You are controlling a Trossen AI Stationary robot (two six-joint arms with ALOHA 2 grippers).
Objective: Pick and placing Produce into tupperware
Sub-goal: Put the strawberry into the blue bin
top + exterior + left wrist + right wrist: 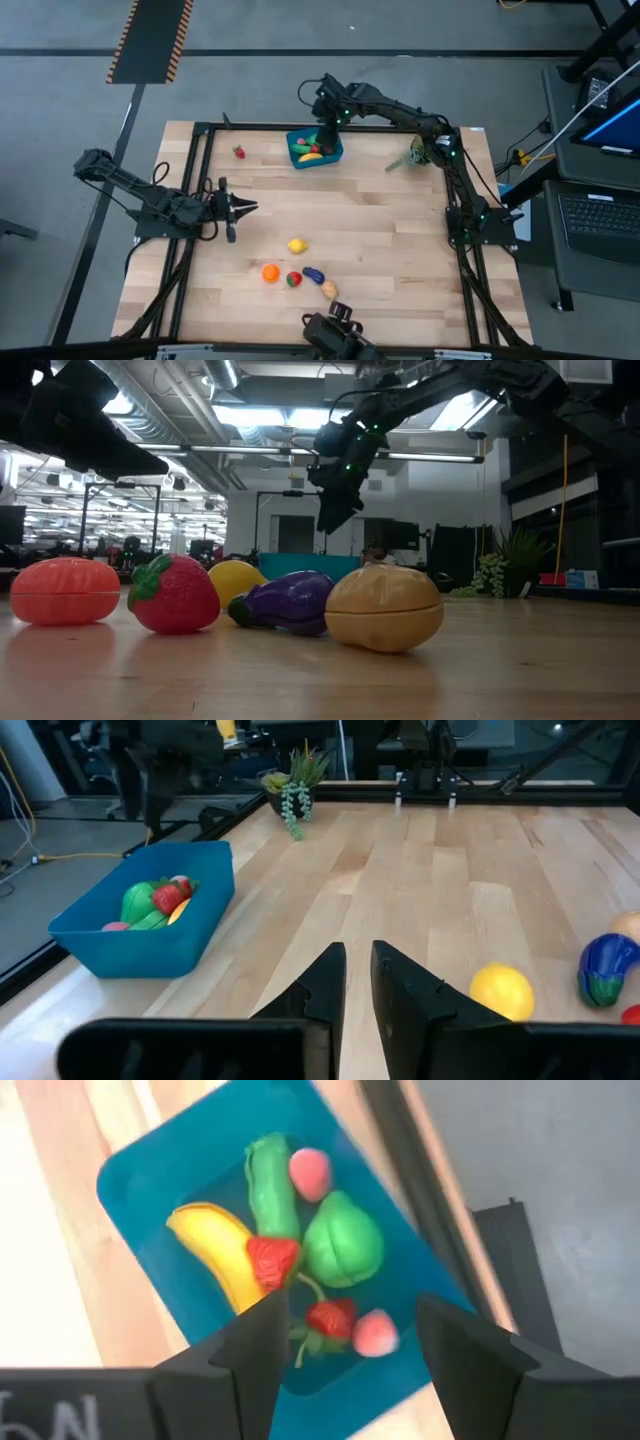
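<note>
**Right end effector open above the loaded tupperware**

Nearest the low camera you see the tan potato point(384, 607) on the table point(400, 250), with the purple eggplant point(285, 601), a red strawberry point(175, 595), the lemon point(236, 582) and the orange point(65, 591) ranged beside and behind it.

The right end effector point(345, 1342) hangs directly over the tupperware point(314, 147), its fingers point(250, 1350) spread apart and holding nothing. Inside the blue box you find a banana point(215, 1250), a cucumber point(270, 1185), a green pepper point(343, 1245), strawberries point(272, 1260) and two pale pink pieces that cannot be identified. The box sits at the far edge of the table, near the middle of that edge.

The left end effector point(240, 208) waits at the table's left side, above the wood, its fingers point(325, 985) nearly together with a narrow gap and nothing between them.

Farther out, a single strawberry point(239, 152) lies left of the tupperware, well apart from it. The loose group lies toward the near edge: lemon point(297, 245), orange point(270, 272), strawberry point(293, 279), eggplant point(314, 274), potato point(330, 290). A leafy plant sprig point(410, 156) lies right of the tupperware, under the right arm.
</note>
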